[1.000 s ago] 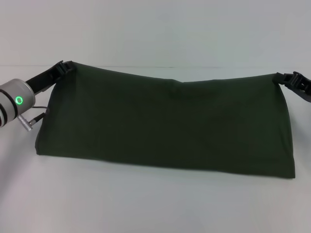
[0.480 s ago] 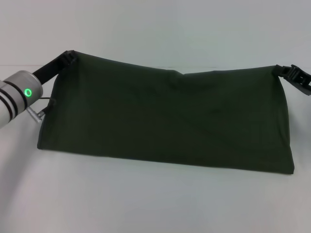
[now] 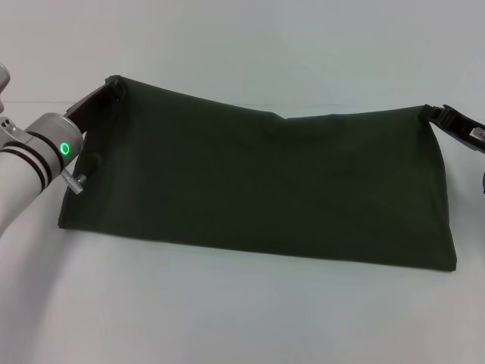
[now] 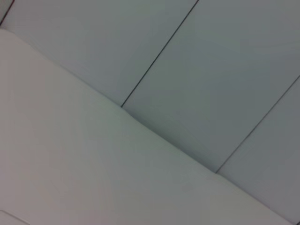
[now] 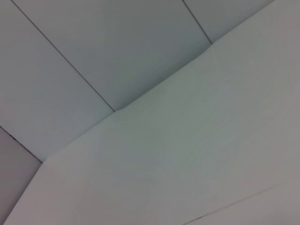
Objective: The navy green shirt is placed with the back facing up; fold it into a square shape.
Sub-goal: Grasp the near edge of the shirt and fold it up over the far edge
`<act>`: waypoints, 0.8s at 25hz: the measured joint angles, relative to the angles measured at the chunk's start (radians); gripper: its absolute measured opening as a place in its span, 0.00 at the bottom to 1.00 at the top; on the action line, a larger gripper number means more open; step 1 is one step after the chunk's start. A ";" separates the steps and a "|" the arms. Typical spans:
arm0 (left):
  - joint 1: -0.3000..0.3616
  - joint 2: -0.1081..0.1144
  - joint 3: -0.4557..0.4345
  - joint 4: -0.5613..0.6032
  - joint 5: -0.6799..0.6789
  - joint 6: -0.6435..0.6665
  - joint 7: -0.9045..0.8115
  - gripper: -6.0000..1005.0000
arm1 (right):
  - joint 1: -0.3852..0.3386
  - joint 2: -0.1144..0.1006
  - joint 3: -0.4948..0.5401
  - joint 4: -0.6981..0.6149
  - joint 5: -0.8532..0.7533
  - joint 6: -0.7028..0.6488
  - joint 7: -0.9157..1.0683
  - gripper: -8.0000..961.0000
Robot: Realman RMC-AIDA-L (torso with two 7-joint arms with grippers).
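The navy green shirt (image 3: pixel 265 186) hangs as a wide dark olive sheet in the head view, its top edge lifted and sagging in the middle, its lower fold resting on the white table (image 3: pixel 227 318). My left gripper (image 3: pixel 114 83) is shut on the shirt's upper left corner. At the upper right corner my right gripper (image 3: pixel 433 114) is shut on the cloth too. Only plain fabric faces the head camera. Neither wrist view shows the shirt or any fingers.
Both wrist views show only the white table surface (image 4: pixel 70 154) and the grey panelled wall (image 4: pixel 211 70) behind it. My left forearm with a green light (image 3: pixel 64 149) crosses the left side of the table.
Both grippers have kept the shirt's top edge at about the same height and moved it only slightly. The left forearm has swung further into view.
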 joint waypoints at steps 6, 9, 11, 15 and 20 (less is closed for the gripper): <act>0.002 -0.001 0.000 -0.032 -0.075 0.000 0.077 0.08 | 0.008 0.001 0.000 0.007 0.021 0.013 -0.023 0.01; 0.000 -0.002 0.000 -0.036 -0.076 0.000 0.083 0.09 | 0.015 0.004 0.000 0.011 0.024 0.024 -0.026 0.01; -0.001 -0.004 0.000 -0.037 -0.081 0.000 0.084 0.11 | 0.020 0.005 0.000 0.017 0.025 0.035 -0.029 0.01; -0.003 -0.006 -0.002 -0.054 -0.108 0.005 0.117 0.13 | 0.025 0.005 0.000 0.032 0.055 0.043 -0.074 0.04; -0.004 -0.006 -0.003 -0.102 -0.204 0.010 0.229 0.17 | 0.027 0.005 0.000 0.046 0.085 0.048 -0.115 0.19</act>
